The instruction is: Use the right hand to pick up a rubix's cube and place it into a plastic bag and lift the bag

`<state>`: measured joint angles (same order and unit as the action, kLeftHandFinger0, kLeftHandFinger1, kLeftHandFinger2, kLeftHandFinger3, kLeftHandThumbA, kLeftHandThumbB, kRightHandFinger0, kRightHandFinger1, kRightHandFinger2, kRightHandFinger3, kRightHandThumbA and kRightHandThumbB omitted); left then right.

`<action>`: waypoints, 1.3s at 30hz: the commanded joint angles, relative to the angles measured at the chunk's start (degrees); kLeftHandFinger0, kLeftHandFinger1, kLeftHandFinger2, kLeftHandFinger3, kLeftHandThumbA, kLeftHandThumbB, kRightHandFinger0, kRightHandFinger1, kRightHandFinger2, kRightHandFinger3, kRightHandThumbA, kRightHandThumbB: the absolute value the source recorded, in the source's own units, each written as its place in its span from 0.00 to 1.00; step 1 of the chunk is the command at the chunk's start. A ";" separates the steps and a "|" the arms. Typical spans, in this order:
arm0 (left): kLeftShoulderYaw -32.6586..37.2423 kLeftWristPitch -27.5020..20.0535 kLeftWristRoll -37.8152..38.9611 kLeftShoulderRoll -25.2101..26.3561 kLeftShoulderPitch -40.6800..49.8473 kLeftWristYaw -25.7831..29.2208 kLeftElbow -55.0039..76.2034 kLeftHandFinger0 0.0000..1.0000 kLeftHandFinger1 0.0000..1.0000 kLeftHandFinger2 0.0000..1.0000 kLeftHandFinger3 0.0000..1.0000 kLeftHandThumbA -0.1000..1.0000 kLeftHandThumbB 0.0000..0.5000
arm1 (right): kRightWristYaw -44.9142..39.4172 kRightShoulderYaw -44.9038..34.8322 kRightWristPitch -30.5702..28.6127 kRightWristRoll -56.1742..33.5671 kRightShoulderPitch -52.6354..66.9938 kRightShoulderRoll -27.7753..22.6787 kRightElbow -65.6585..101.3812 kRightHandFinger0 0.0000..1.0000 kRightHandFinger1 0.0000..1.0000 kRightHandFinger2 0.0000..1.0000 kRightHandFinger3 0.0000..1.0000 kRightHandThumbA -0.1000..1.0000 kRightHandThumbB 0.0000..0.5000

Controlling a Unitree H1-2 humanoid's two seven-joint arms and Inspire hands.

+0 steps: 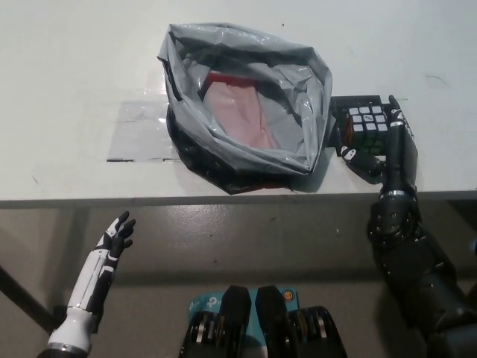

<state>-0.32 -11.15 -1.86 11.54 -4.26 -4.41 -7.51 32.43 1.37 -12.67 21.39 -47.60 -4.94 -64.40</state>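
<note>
A Rubik's cube (367,119) with a black frame sits on the white table (74,67), just right of the bag. My black right hand (393,145) is open around it: fingers lie along its right side and the thumb is by its near left corner. The cube still rests on the table. The grey plastic bag (294,89) stands open at the table's middle, its mouth facing up. Something pink and red (238,108) lies inside it. My white left hand (113,242) hangs open below the table edge at the lower left.
A clear taped sheet (138,130) lies flat on the table left of the bag. The table's front edge (112,201) runs across the picture just below the bag. A dark square (346,104) shows under the cube.
</note>
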 commanded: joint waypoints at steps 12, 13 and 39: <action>-0.28 -2.03 0.69 0.30 -0.83 -0.43 1.78 0.98 1.00 1.00 1.00 1.00 1.00 | -1.58 -1.29 -3.77 -6.04 -5.11 0.77 -1.19 1.00 1.00 1.00 1.00 0.97 0.78; -0.29 -1.82 0.54 0.28 -0.79 -0.31 1.94 0.98 1.00 1.00 1.00 1.00 1.00 | -1.72 -1.45 -3.95 -6.45 -5.11 0.93 -1.44 1.00 1.00 1.00 1.00 0.97 0.78; -0.99 -3.39 0.73 0.67 -1.93 -0.22 1.22 0.90 1.00 1.00 1.00 1.00 0.98 | 6.54 -5.18 -6.77 -11.52 -7.71 2.08 -12.87 0.00 0.22 0.63 0.61 0.00 0.36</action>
<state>-0.83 -11.50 -1.51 11.55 -5.07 -4.41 -7.43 38.03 -3.23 -18.86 12.04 -53.76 -3.53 -75.95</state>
